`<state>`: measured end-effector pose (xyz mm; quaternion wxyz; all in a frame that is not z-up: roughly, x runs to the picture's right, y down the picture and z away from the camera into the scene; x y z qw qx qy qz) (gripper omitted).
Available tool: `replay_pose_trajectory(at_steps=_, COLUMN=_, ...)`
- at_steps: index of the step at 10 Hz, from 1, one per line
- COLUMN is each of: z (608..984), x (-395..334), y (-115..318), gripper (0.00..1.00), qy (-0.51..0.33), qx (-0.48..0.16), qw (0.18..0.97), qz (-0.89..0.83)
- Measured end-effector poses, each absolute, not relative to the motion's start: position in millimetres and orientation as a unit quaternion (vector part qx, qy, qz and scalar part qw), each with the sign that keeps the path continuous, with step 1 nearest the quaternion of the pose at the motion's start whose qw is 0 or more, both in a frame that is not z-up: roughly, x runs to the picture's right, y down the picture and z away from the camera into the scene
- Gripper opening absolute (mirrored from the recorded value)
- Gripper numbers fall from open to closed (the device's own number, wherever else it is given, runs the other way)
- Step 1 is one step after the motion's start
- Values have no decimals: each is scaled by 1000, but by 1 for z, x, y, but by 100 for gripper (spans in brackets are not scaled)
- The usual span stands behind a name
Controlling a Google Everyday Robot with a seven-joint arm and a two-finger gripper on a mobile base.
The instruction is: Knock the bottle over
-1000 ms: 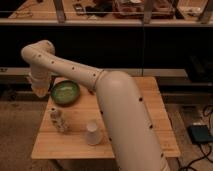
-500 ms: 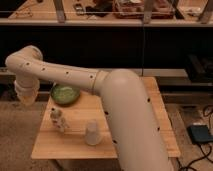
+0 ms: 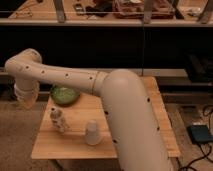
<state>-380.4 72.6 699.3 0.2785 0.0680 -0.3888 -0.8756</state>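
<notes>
The bottle [image 3: 58, 120] is small, slim and white with greyish patches. It stands upright near the left edge of the wooden table [image 3: 135, 137]. My gripper [image 3: 25, 98] hangs at the end of the long cream arm [image 3: 75, 80], just off the table's left side. It is up and to the left of the bottle and apart from it.
A green bowl [image 3: 65, 94] sits at the table's back left, close to the gripper. A plain white tapered cup [image 3: 92, 133] stands to the right of the bottle. The arm's thick segment [image 3: 132, 125] covers the table's middle. Dark shelving [image 3: 125, 45] runs behind.
The arm has swung to the left and the gripper has moved from above the bowl to beyond the table's left edge, at about the same height. The bottle, cup and bowl have not moved.
</notes>
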Motion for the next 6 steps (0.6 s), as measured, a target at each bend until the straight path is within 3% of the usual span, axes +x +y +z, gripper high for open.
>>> replay_pose_trajectory(at_steps=6, z=685, x=-397, y=153, gripper=0, qy=-421, qx=75, qw=214, qz=-878)
